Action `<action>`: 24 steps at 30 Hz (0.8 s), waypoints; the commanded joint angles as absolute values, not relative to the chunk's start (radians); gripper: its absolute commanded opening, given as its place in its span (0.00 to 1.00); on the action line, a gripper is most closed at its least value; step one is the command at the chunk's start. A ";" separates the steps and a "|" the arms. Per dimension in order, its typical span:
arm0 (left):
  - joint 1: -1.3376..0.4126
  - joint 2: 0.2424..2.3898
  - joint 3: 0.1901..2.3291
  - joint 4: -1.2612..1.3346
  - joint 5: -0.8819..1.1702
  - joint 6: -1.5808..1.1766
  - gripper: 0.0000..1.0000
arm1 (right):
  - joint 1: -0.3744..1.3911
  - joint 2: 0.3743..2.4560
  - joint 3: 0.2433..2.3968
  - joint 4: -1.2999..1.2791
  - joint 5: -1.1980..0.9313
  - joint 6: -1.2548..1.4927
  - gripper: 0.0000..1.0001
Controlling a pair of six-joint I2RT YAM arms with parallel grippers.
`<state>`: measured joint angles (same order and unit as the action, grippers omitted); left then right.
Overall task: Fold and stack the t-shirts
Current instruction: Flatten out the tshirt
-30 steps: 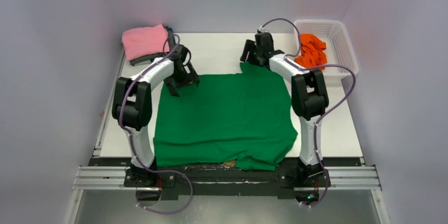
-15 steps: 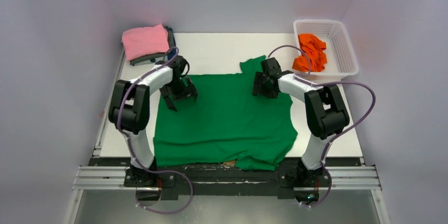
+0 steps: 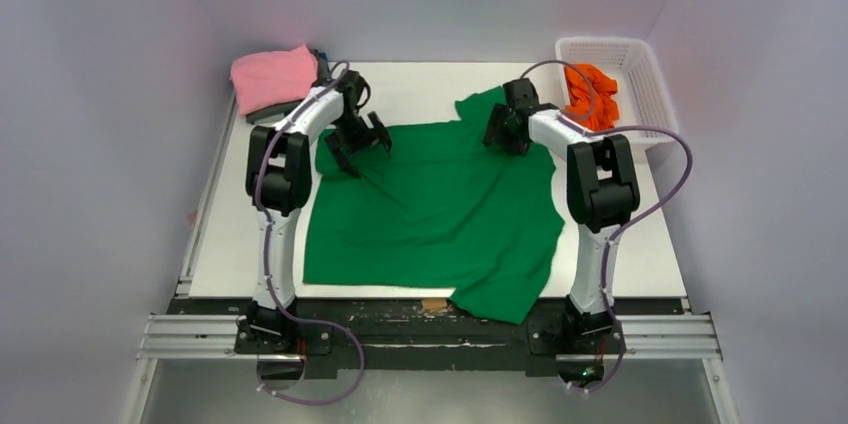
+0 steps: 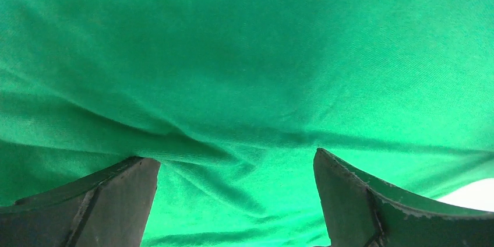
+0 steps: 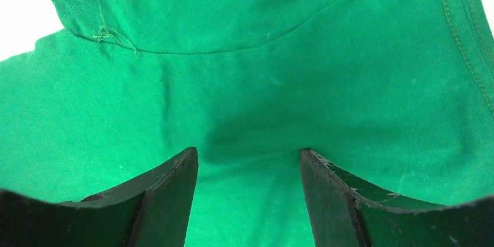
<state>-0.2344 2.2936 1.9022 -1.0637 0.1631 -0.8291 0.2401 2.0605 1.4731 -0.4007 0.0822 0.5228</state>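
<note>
Green t-shirt (image 3: pixel 440 209), spread mid-frame on desk (image 3: pixel 420 84), long axis roughly left-to-right. Left tool (image 3: pixel 360 149), right tool (image 3: pixel 503 134): jaws apart, directly over upper corners, possibly pressing cloth; neither nearer.

The top view looks down from high behind the near edge onto the whole counter (image 3: pixel 420 84). Both wrist views sit very close over the green t-shirt (image 4: pixel 244 55), facing it between their own fingers (image 4: pixel 99 203); all three share that cloth

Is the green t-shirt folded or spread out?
Spread out, not folded: the green t-shirt lies opened across the table, wrinkled near the left claw, one corner hanging over the near edge.
</note>
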 commanded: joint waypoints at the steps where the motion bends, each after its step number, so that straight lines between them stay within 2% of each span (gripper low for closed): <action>1: -0.212 2.377 2.013 -0.955 0.294 -0.891 1.00 | 0.199 2.178 1.585 -0.419 0.081 0.529 0.63; 7: -0.188 2.640 2.439 -1.010 0.379 -0.963 1.00 | 0.170 2.315 1.769 -0.410 0.010 0.570 0.63; 11: -0.142 2.662 2.418 -0.786 0.426 -1.073 1.00 | 0.159 2.393 1.902 -0.403 0.004 0.601 0.64; 17: -0.104 2.740 2.559 -0.702 0.471 -1.123 1.00 | 0.148 2.511 2.140 -0.433 0.004 0.586 0.65; 20: -0.104 2.648 2.500 -0.693 0.457 -1.085 1.00 | 0.149 2.494 2.180 -0.433 -0.022 0.573 0.66; 24: -0.112 2.437 2.337 -0.711 0.426 -0.993 1.00 | 0.154 2.361 2.054 -0.395 -0.023 0.519 0.69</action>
<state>-0.1055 2.6514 2.4420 -0.7334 0.4805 -1.0878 0.1497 2.4859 2.1307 -0.3992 0.0002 0.5709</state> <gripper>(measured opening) 0.999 0.673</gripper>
